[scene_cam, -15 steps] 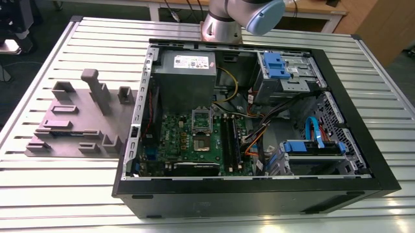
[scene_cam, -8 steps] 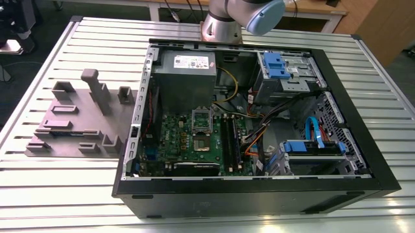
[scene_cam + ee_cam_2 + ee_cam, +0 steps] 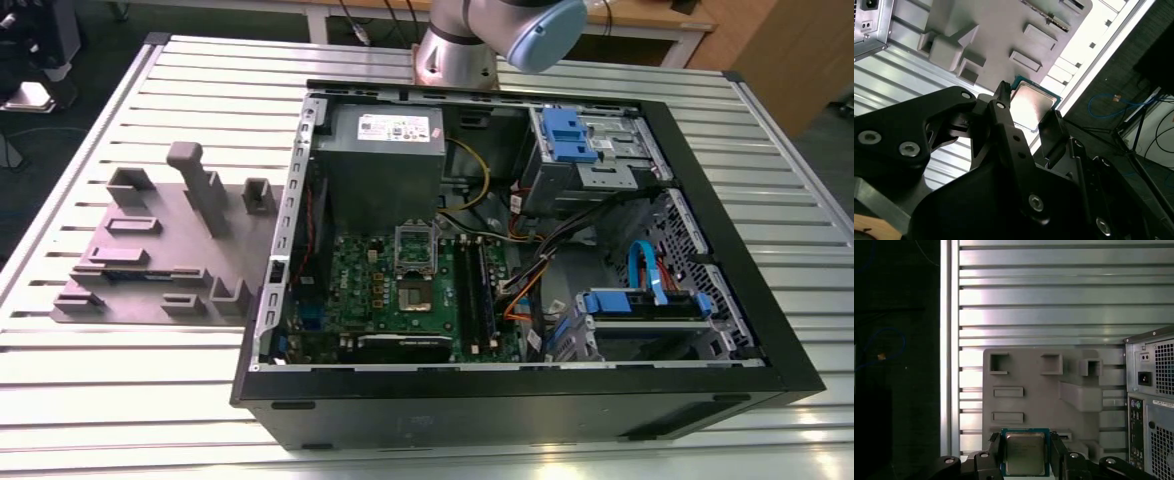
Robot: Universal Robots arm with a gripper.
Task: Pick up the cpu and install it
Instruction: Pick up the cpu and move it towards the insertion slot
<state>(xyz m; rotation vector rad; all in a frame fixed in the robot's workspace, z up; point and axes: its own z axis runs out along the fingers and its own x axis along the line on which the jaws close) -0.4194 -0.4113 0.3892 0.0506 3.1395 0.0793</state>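
I note the cpu (image 3: 1025, 455): flat square, brushed silver-grey lid, thin teal rim. It sits between the matte black fingers (image 3: 995, 447) of the gripper (image 3: 1026, 442), pinched at two opposite edges. Behind it are the moulded grey fixture tray (image 3: 1029, 385) and the ribbed aluminium table (image 3: 1054, 290).

The slatted metal table (image 3: 120, 400) bore an open computer case (image 3: 534, 405) and, at the exterior view's left, a grey fixture block (image 3: 134, 265).

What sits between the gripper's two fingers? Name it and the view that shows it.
The cpu sits there, its metal top toward the camera, with one of the fingers of the gripper at each side. Both wrist views show it.
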